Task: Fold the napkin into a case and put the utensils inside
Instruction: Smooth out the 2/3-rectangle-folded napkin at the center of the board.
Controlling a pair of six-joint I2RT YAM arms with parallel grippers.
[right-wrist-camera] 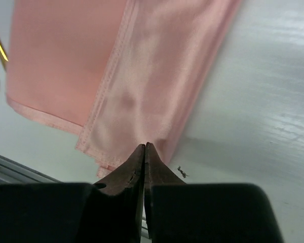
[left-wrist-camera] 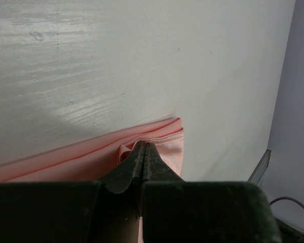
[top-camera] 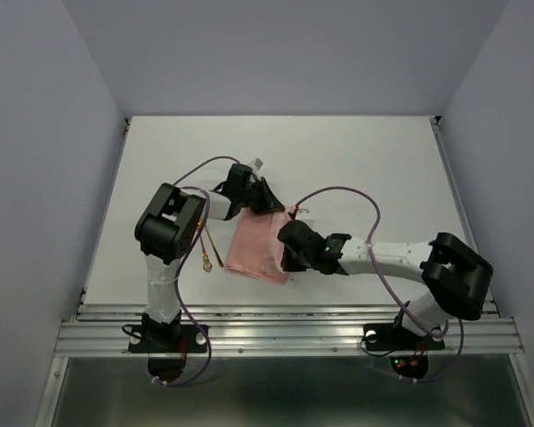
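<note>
The napkin lay folded on the table. At the napkin's far corner we saw the left claw pinched shut on the cloth. At its near edge the right claw was shut but empty. The utensils lay just left of the napkin.

napkin on the table's near half, utensils just left of it

— What stands around the white table?
— Plain pale-grey walls at nine, twelve and three o'clock. A ribbed metal rail runs along six.
— And the light?
— Soft, leaving a dull sheen on the tabletop.
</note>
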